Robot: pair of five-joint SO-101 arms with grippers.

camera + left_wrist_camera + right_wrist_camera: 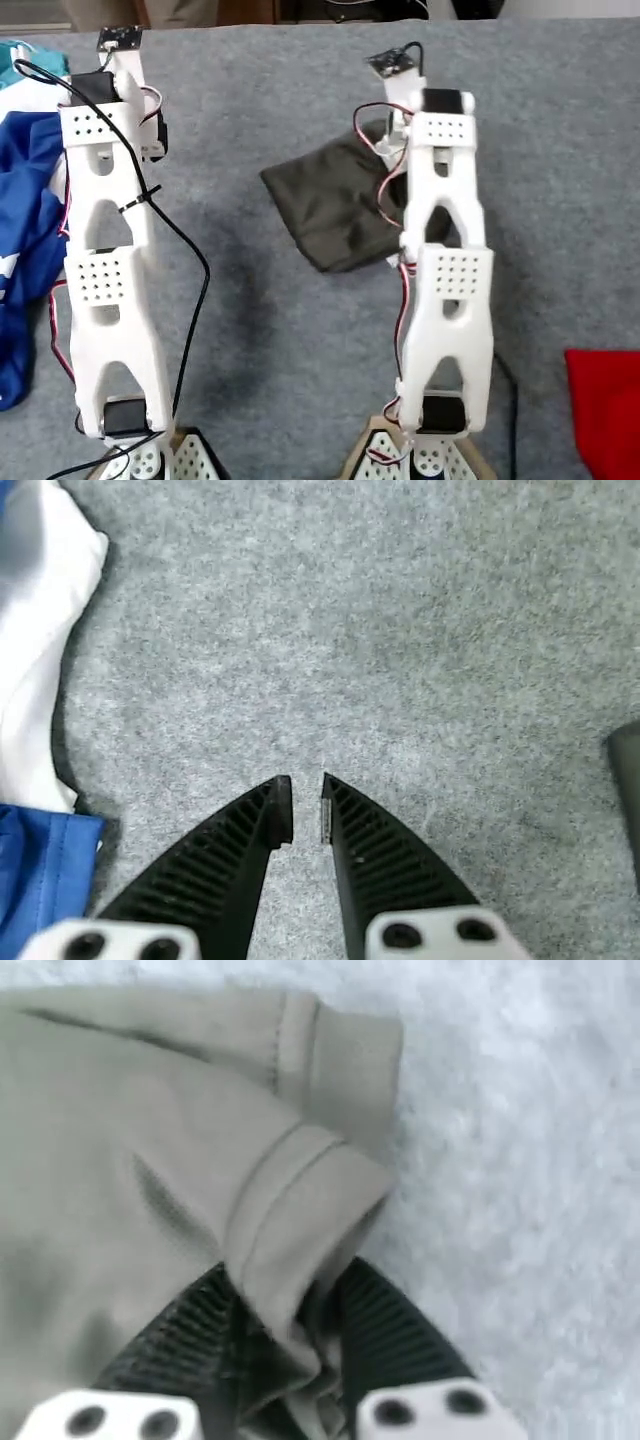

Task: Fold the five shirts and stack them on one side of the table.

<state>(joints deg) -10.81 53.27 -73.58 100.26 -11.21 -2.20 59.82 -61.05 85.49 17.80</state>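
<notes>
A dark olive shirt [330, 205] lies folded on the grey table [250, 330] at mid-back, partly under the right arm [445, 250]. My right gripper [285, 1290] is shut on a folded hem of this shirt [150, 1160], with cloth bulging between the fingers. My left gripper [305, 810] hangs over bare table, its fingertips almost together with nothing between them. A blue shirt [25, 250] and a white shirt [25, 95] lie heaped at the left edge, beside the left arm [105, 250]. A red shirt [605, 410] sits at the front right corner.
A teal cloth [20, 55] peeks out at the back left. In the left wrist view the white shirt [40, 630] and blue shirt [40, 870] lie to one side, the dark shirt's edge [628, 770] to the other. Bare table lies between the arms.
</notes>
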